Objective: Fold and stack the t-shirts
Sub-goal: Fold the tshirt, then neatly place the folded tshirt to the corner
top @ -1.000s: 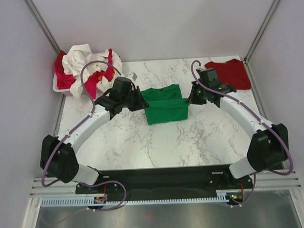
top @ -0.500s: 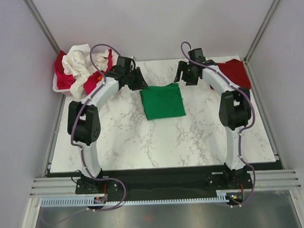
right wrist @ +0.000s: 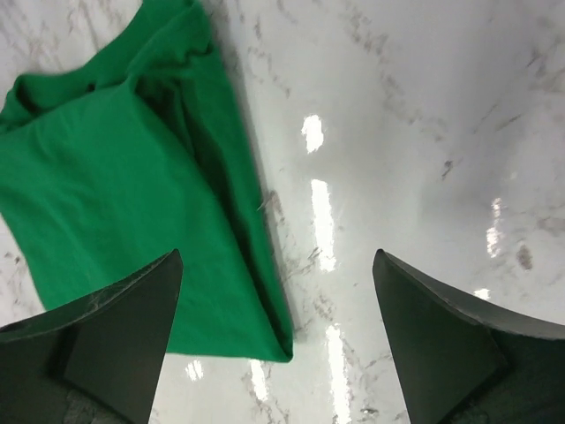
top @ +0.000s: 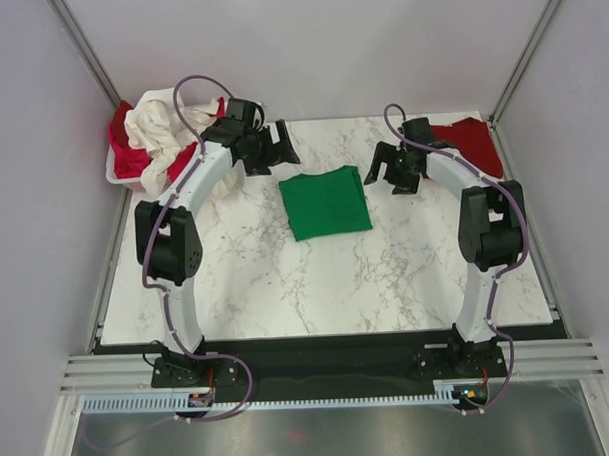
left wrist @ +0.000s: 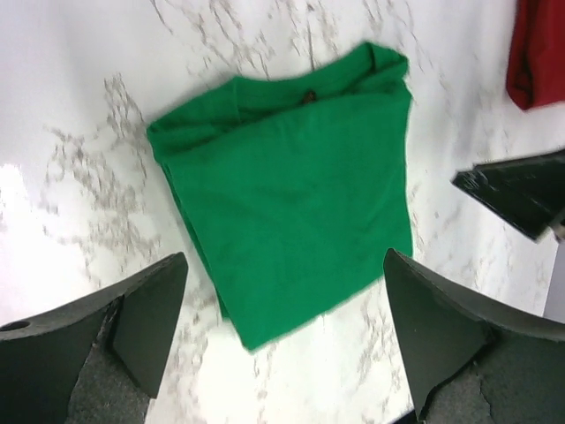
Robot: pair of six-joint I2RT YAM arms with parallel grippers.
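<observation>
A soft green t-shirt [top: 326, 202], folded into a rough rectangle, lies flat on the glossy marbled table [top: 386, 275] between the left gripper [top: 282, 149] and right gripper [top: 388, 172], both with jaws spread wide and empty.

Folded green t-shirt [left wrist: 291, 185] lies on the bench [left wrist: 79, 97] under the left gripper's [left wrist: 284, 261] spread fingers; dark red t-shirt [left wrist: 538, 53] toward the right edge.

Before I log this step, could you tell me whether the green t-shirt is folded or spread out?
Folded: the green t-shirt lies as a compact rectangle, with layered edges and the collar at one end.
</observation>
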